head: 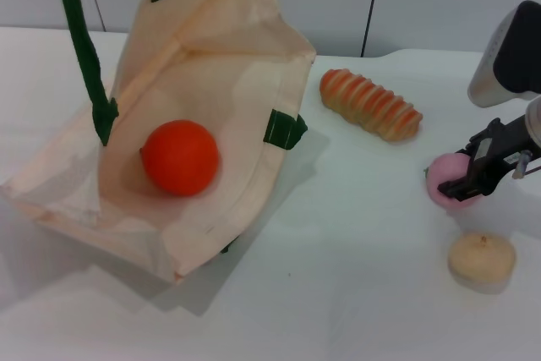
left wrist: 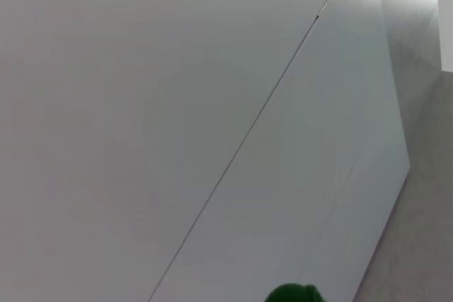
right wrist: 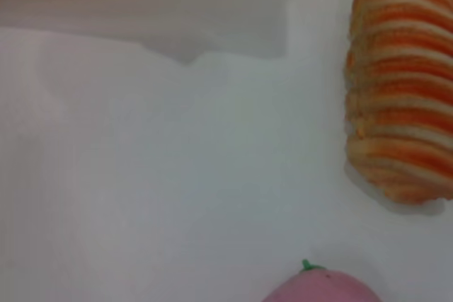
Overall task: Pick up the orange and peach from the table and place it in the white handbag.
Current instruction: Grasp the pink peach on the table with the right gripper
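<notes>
Orange (head: 179, 157) sits inside bag (head: 211, 65) (handles up); right gripper (head: 475, 177) pinching peach (head: 448, 182) on table (head: 338, 251). Left gripper unseen.

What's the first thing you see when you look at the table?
A bright orange sitting inside the open white handbag, whose green handle is lifted up on the robot's left. On the right, the right gripper is at the pink peach, between a striped roll and a tan fruit.
</notes>
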`<act>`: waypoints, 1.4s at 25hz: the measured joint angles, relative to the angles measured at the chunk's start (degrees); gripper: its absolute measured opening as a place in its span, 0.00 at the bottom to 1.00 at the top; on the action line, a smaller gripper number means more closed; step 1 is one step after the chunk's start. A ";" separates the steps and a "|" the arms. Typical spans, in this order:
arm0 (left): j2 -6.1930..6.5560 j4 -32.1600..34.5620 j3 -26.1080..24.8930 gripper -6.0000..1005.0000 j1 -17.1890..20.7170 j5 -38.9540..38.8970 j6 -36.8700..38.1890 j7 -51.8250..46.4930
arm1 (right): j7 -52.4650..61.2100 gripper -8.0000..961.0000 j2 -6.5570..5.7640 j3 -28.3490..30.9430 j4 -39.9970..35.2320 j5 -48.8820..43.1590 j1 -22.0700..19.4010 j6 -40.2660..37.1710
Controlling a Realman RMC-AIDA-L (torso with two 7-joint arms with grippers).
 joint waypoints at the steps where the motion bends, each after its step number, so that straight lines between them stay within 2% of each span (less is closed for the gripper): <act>1: 0.00 0.00 0.00 0.12 0.00 0.00 0.00 0.00 | 0.00 0.62 0.01 -0.02 -0.40 -0.03 -0.13 0.29; 18: -0.01 0.00 -0.72 0.12 0.09 0.00 -0.01 -0.07 | -0.14 0.56 0.17 -0.24 -2.20 0.15 -0.91 1.40; 28: 0.09 -0.46 -0.72 0.12 0.09 0.00 -0.03 -0.04 | -0.14 0.56 0.17 0.11 -3.29 0.20 -1.19 1.42; 32: 0.09 -0.52 -0.72 0.12 0.09 0.00 -0.01 -0.03 | -0.14 0.55 0.21 0.52 -8.04 2.45 -3.00 2.27; 35: 0.12 -0.56 -0.72 0.12 0.08 0.00 0.01 -0.03 | -0.14 0.55 0.22 0.54 -15.12 6.14 -5.71 5.04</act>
